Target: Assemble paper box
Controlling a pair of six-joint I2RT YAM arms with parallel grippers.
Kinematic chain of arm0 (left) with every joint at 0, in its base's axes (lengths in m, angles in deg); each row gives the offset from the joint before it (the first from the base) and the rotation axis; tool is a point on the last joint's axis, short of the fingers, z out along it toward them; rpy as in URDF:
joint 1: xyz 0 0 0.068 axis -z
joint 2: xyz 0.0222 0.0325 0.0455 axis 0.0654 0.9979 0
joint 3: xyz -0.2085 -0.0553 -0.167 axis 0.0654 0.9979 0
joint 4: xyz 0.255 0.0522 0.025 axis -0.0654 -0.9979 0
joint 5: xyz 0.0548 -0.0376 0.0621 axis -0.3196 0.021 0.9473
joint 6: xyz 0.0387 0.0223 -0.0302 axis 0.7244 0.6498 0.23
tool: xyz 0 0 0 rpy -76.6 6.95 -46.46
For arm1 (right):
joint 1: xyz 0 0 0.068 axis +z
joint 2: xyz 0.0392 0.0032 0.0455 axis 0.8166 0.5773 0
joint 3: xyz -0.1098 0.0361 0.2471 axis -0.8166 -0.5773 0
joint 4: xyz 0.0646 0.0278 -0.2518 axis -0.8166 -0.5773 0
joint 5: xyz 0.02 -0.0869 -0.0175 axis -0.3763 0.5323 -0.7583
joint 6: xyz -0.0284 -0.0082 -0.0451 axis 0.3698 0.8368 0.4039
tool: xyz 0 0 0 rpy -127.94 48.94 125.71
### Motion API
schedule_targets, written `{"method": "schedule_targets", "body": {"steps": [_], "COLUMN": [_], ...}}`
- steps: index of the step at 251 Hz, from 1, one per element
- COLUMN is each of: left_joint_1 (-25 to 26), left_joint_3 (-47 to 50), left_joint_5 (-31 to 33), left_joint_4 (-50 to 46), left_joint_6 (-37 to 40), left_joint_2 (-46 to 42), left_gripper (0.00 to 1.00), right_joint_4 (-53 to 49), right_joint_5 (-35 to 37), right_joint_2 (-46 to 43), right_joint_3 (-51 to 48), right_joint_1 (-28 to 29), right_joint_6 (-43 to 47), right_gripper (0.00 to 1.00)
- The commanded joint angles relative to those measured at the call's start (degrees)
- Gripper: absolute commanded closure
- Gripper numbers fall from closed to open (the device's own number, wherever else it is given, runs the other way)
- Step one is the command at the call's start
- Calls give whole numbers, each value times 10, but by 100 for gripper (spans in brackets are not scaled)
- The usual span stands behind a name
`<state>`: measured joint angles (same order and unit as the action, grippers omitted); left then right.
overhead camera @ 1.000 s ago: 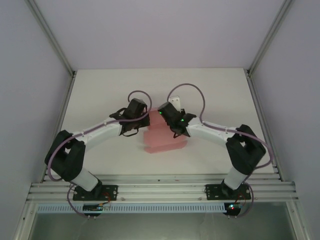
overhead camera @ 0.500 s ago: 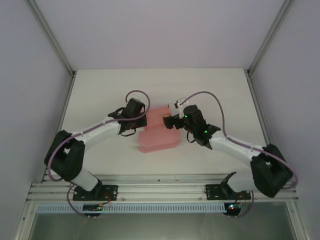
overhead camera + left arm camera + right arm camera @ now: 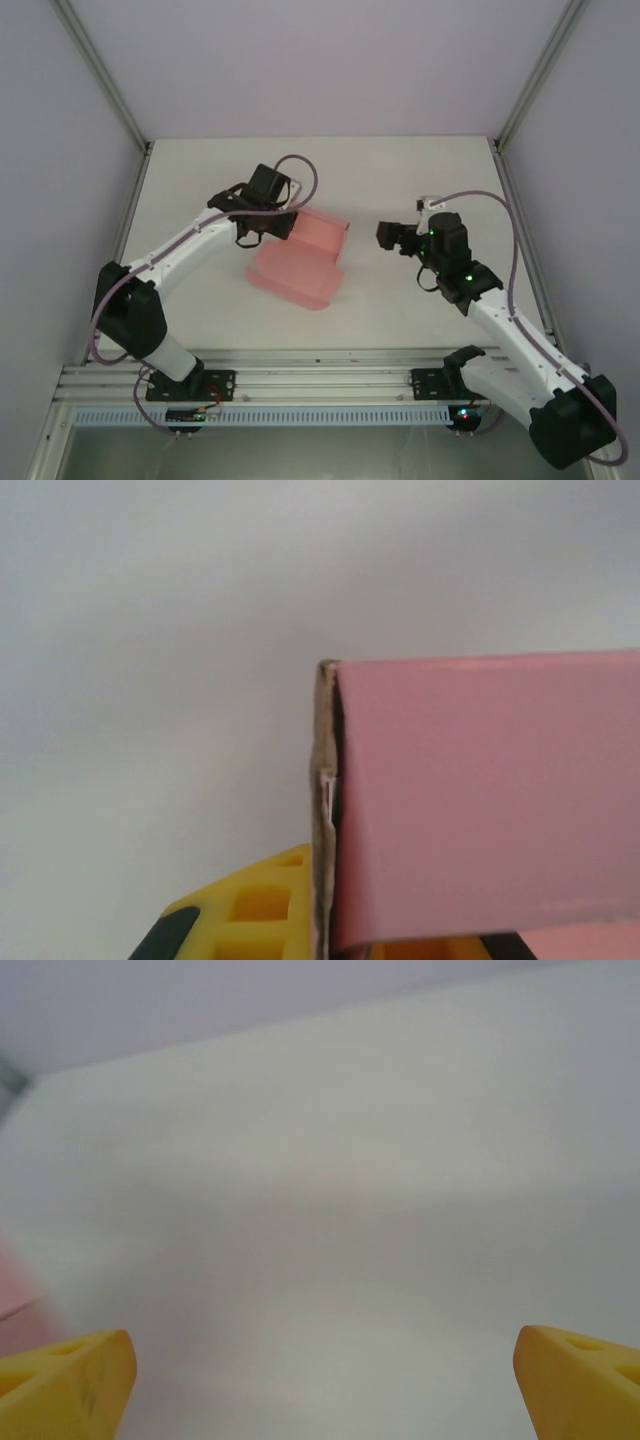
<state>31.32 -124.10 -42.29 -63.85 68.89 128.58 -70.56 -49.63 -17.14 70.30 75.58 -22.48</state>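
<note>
The pink paper box sits partly folded at the table's middle, one panel raised at its far edge. My left gripper is shut on that far left corner of the box. In the left wrist view the pink panel stands edge-on between the yellow fingers, its brown cut edge showing. My right gripper hovers open to the right of the box, apart from it. Its yellow fingertips stand wide with bare table between them, and a sliver of the pink box shows at the left edge.
The white table is walled by metal posts at the back corners and a rail along the near edge. Purple cables loop over both wrists.
My right gripper let go of the box, opened wide and drew back to the right. My left gripper swung the box leftward and turned it, staying shut on it.
</note>
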Motion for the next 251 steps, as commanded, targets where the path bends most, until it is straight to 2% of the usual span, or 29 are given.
{"method": "schedule_targets", "body": {"steps": [1,28,54,77,112,171,194,205,218,225,238,251], "left_joint_1": [23,29,44,70,95,105,107,109,112,113,114,114], "left_joint_3": [-20,-70,-138,-184,-229,-331,-345,-347,-350,-351,-356,-361], "left_joint_5": [-39,6,79,118,136,175,174,174,175,175,171,162], "left_joint_4": [-115,-171,-227,-259,-272,-312,-311,-310,-308,-305,-304,-303], "left_joint_6": [236,286,307,346,399,395,391,390,391,391,391,391], "left_joint_2": [-17,21,97,166,245,364,381,383,382,380,375,368], "left_gripper": [100,100,100,100,100,100,88,77,71,62,59,50], "right_joint_4": [-147,-162,-165,-172,-182,-197,-199,-198,-199,-196,-197,-195], "right_joint_5": [2,-28,-51,-53,-60,-67,-67,-69,-72,-76,-82,-89], "right_joint_2": [-17,-23,-22,-20,-20,-28,-34,-37,-39,-40,-41,-42], "right_joint_3": [12,0,-7,-10,-12,-21,-27,-30,-32,-32,-32,-34], "right_joint_1": [-46,-87,-106,-115,-127,-140,-146,-148,-151,-153,-155,-156], "right_joint_6": [-35,-46,-46,-41,-35,-24,-23,-23,-23,-23,-22,-22], "right_gripper": [1,1,1,1,1,1,1,1,1,1,1,1]}}
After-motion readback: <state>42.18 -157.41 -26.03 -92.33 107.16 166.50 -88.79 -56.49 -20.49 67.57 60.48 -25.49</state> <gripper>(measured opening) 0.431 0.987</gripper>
